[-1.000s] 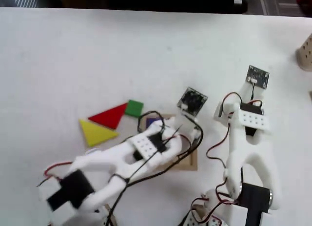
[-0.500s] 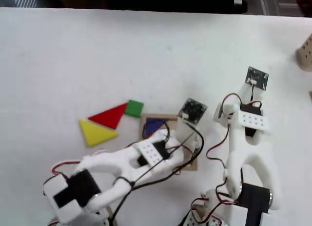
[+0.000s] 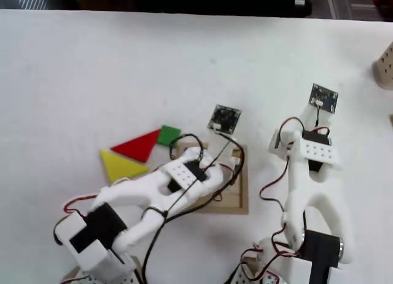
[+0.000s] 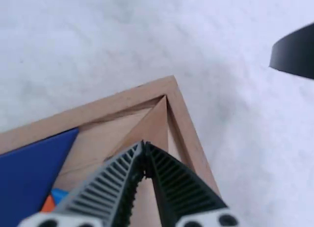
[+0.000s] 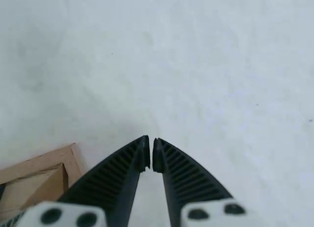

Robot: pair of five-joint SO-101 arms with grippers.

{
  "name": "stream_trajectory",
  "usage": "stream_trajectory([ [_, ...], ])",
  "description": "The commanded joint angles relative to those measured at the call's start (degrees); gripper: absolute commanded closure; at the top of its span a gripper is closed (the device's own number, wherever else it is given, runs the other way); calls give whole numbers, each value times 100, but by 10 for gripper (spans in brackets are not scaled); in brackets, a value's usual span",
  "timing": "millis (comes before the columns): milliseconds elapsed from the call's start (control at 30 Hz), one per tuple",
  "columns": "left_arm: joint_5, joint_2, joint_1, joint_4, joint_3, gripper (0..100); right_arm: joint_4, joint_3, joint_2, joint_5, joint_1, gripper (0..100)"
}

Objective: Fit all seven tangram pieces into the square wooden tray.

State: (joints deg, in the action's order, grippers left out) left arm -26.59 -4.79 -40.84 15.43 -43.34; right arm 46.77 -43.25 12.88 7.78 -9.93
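Wooden tray [image 3: 238,201] near centre holds two blue pieces [image 4: 29,163]; left gripper [image 4: 144,157], tips together, hangs over one tray corner. Yellow triangle [image 3: 121,166], red triangle [image 3: 139,146], green square [image 3: 168,135] lie just left. Right gripper [image 5: 151,153], farther right, closed over table [image 3: 184,63].

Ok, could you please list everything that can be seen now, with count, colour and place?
table: 1, white, under everything
tray: 1, light wood, partly under the left arm
red triangle: 1, red, on the table beside the tray
green square: 1, green, touching the red triangle, near a tray corner
yellow triangle: 1, yellow, on the table next to the red triangle
blue pieces: 2, dark blue and light blue, inside the tray, the light one beside an orange piece
perforated block: 1, beige, at the table's edge
left tool: 1, black, shut, over the tray's inner corner
right tool: 1, black, shut, above bare table beside the tray
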Motion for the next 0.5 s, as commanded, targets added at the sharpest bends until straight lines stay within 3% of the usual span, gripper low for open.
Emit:
stream_trajectory([
  [0, -44, 40, 180, -79, 325, 977, -92, 35, 233, -88, 57, 979],
  [467, -26, 84, 532, -88, 448, 977, -84, 35, 233, -88, 66, 980],
])
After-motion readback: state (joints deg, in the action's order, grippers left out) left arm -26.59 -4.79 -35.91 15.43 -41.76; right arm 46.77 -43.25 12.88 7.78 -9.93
